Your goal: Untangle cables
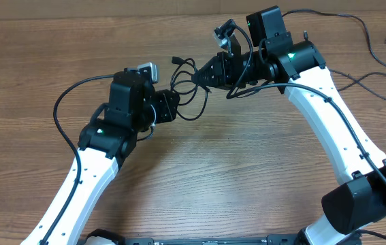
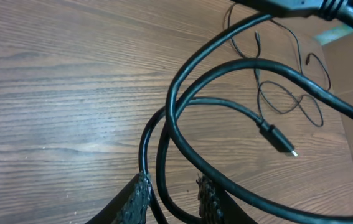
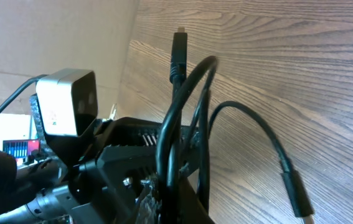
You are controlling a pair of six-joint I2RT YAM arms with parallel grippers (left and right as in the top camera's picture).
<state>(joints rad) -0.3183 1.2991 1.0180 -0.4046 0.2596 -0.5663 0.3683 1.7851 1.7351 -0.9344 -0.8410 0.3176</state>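
Closest to the lens in the left wrist view are the two rough pads (image 2: 140,194) of my left gripper (image 2: 173,191). They stand partly apart at the bottom edge, with two strands of the cables (image 2: 173,106) running up between them. One strand brushes the left-hand pad, but the gap is wider than both strands together. I read this gripper as released, threaded through the loop rather than pinching it. My right gripper (image 3: 167,186) is clenched on the same bundle: in its own view the strands rise straight out of it, an upright plug (image 3: 180,40) pointing to the top of the frame. From overhead the cables hang off the tabletop (image 1: 213,170) in the upper centre of the frame, strung between the two grippers. My left gripper is at their lower left and my right at their upper right, so the long axis of the bundle runs along that diagonal. Both grippers are about equally near it. A free plug end (image 2: 280,140) dangles to the right of centre in the left wrist view, inside the big loop. My judgement is that the next move turns on this diagonal. I should close the left gripper on a single strand, then draw the arms apart along that line so the loop opens instead of tightening around the plug end.
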